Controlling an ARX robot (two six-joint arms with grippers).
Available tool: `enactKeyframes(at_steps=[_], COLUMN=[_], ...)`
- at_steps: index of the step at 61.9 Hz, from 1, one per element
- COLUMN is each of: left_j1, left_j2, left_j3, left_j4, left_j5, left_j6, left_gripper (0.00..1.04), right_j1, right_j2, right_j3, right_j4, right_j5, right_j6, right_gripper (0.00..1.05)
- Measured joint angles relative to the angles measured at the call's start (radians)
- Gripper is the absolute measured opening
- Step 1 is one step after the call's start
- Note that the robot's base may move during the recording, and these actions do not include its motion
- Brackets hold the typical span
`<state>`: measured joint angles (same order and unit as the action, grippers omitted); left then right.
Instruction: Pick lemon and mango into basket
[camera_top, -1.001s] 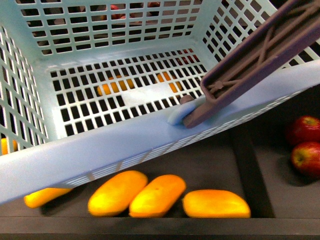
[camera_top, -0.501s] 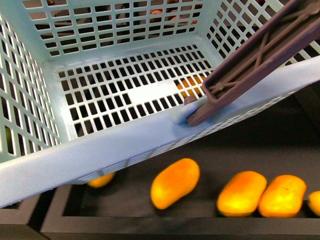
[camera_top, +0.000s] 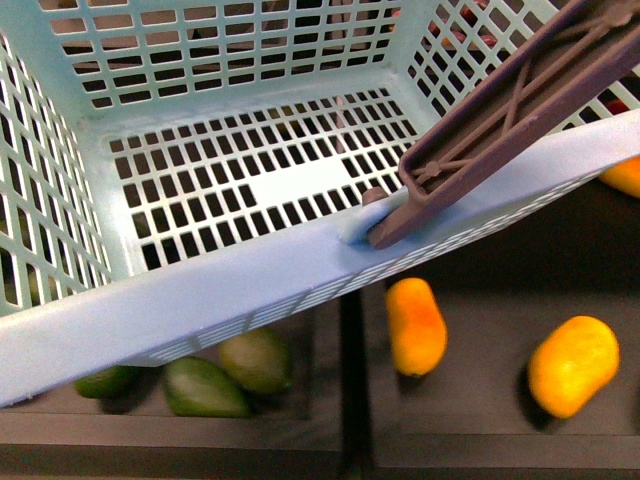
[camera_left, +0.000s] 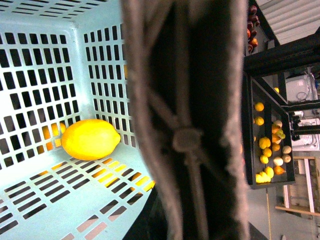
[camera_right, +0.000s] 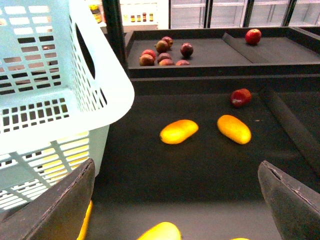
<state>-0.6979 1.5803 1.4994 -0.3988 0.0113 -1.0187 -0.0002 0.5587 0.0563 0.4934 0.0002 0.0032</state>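
Basket: light aqua lattice, hanging tilted above the produce display, with its near rim running slantwise across the front view. The brownish ribbed handle pivots on that rim and rises toward the right.

Lemon: inside the basket, lying on the slotted floor close against a lattice wall, as the left wrist view shows.

Left hand: the handle fills the left wrist view at very close range. No fingers can be made out, but this hand must be closed on it, since the basket hangs in the air and the right hand is empty.

Right hand: open, its two dark pads spread wide with nothing between them. It hovers above the dark display tray, just beside the basket's outer wall.

Mango: outside the basket, lying on the tray just beyond the basket's near rim and right of a divider. A second mango lies further right, apart from the first.

Other stock: green fruits lie left of the divider, partly under the basket. A red apple rests beyond the mangoes in the right wrist view.
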Motion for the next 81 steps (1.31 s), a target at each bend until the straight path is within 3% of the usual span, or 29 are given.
enactKeyframes(at_steps=[18, 20, 23, 26, 30, 40, 57, 81], left_j1=[0.014, 0.014, 0.014, 0.011, 0.005, -0.003, 0.002, 0.002], left_j2=[-0.002, -0.002, -0.002, -0.002, -0.002, -0.002, -0.002, -0.002], left_j3=[0.000, 0.000, 0.000, 0.000, 0.000, 0.000, 0.000, 0.000], left_j4=[0.000, -0.001, -0.001, -0.001, -0.001, 0.000, 0.000, 0.000], left_j5=[-0.024, -0.019, -0.011, -0.010, -0.007, 0.016, -0.016, 0.004], left_j6=[0.014, 0.010, 0.002, 0.001, 0.002, -0.001, 0.004, 0.000], left_gripper=[0.05, 0.05, 0.05, 0.05, 0.05, 0.05, 0.05, 0.05], right_j1=[0.000, 0.010, 0.016, -0.011, -0.069, -0.234, -0.311, -0.315], right_j2=[-0.001, 0.010, 0.057, 0.123, 0.236, 0.705, 1.234, 1.494], right_j3=[0.000, 0.015, 0.103, 0.181, 0.261, 0.507, 0.681, 0.761], right_j4=[0.000, -0.051, -0.264, -0.404, -0.479, -0.283, -0.235, -0.206], right_j5=[-0.004, 0.043, 0.175, 0.243, 0.230, 0.018, 0.017, 0.025], right_j6=[0.000, 0.017, 0.099, 0.160, 0.224, 0.280, 0.437, 0.588], right_gripper=[0.96, 0.96, 0.96, 0.96, 0.96, 0.96, 0.96, 0.96])
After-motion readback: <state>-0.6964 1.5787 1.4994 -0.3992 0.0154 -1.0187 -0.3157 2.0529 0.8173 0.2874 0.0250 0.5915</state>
